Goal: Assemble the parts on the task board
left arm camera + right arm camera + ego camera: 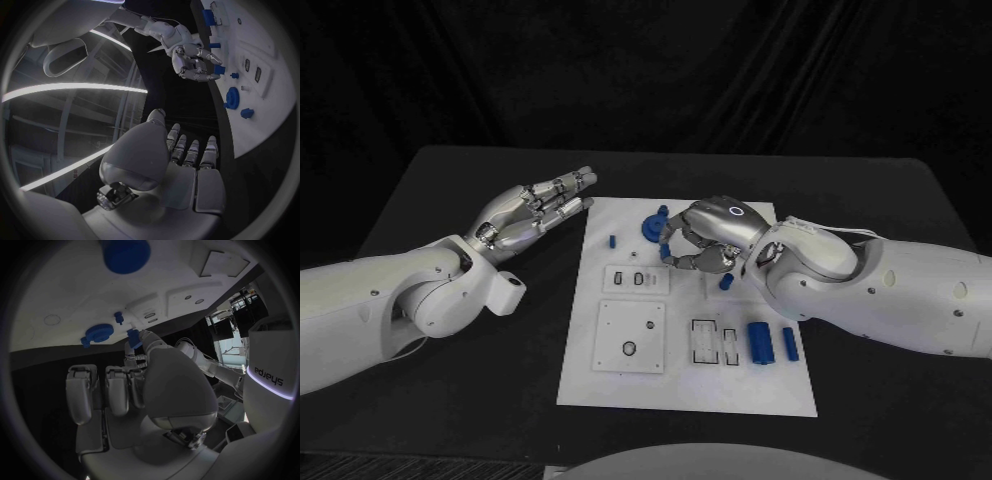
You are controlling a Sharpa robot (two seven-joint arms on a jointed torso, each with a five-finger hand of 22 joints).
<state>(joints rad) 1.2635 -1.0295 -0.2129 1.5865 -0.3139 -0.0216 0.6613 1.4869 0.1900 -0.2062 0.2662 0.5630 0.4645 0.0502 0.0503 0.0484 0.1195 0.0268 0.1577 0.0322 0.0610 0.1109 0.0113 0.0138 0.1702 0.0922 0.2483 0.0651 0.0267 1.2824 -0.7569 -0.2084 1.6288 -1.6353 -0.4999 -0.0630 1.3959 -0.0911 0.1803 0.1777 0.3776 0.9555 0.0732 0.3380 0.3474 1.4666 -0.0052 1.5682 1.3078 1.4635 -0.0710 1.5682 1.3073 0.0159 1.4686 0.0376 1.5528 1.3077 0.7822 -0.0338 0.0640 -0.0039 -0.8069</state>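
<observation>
Clearly early: right hand [708, 237] pinches one blue part [666, 250] over the board [687, 385]; cylinders [762, 343] lie loose; left hand [535, 211] flat, empty.

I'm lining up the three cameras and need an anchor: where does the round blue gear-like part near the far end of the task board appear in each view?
Head view: the round blue part lies at the board's far end, just beside the right hand.
Left wrist view: it sits on the task board, past the left hand.
Right wrist view: it lies on the board beyond the fingers, at.
Shared landmark: the white task board itself.
</observation>
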